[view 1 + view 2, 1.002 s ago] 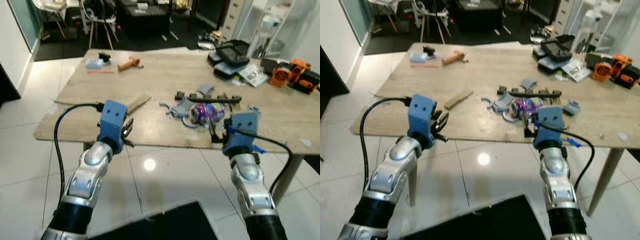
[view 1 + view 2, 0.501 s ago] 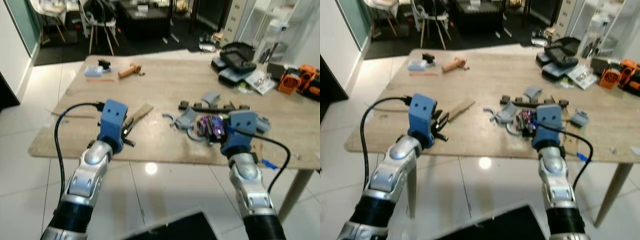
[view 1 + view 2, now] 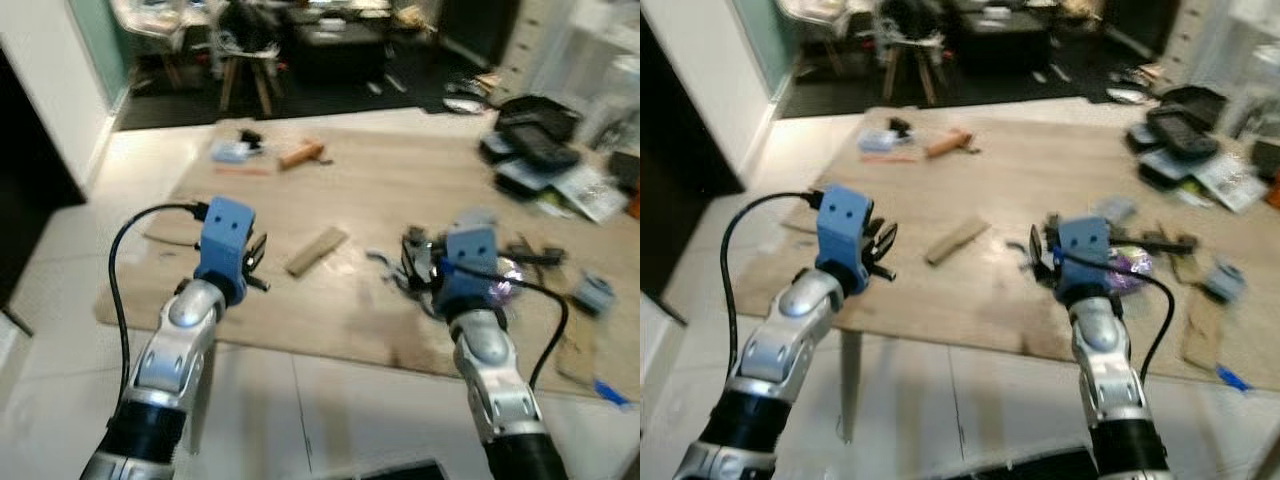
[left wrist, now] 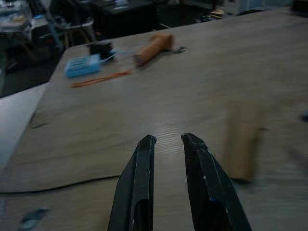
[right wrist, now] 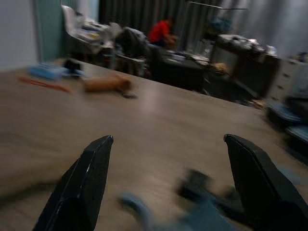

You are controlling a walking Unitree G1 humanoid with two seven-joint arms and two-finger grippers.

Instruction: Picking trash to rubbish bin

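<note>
Trash here looks to be the crushed purple drink can, which lies on the wooden bench (image 3: 1040, 190) toward its right part, among a scatter of grey and black scraps (image 3: 545, 255), just beyond and to the right of the right claw (image 3: 1036, 246); whether other pieces count as trash too cannot be told; that claw hovers over the bench with its two black fingers (image 5: 86, 183) spread wide, empty, and in the right wrist view blurred grey and dark bits lie low between them, too smeared to name; the step in hand is judged to be the approach to the can, so the claw should swing a little to its right and forward until the purple thing sits squarely between the fingers, then come down so the tips reach bench level on either side before closing; a crushed can of this kind probably squashes and slips, so a firm pinch across its bulk should serve better than a nip at an edge; the neighbouring scraps lie close and could be caught or pushed along; the pictures are blurred, so settling before the reach seems wise; the left claw (image 4: 166, 142) hangs over the near left part of the bench, fingers nearly together with a narrow gap, holding nothing, a short wooden block (image 3: 316, 249) lying just beyond it; farther back lie an orange handle (image 3: 300, 154) and a small blue box (image 3: 231, 151); no rubbish bin can be made out.
</note>
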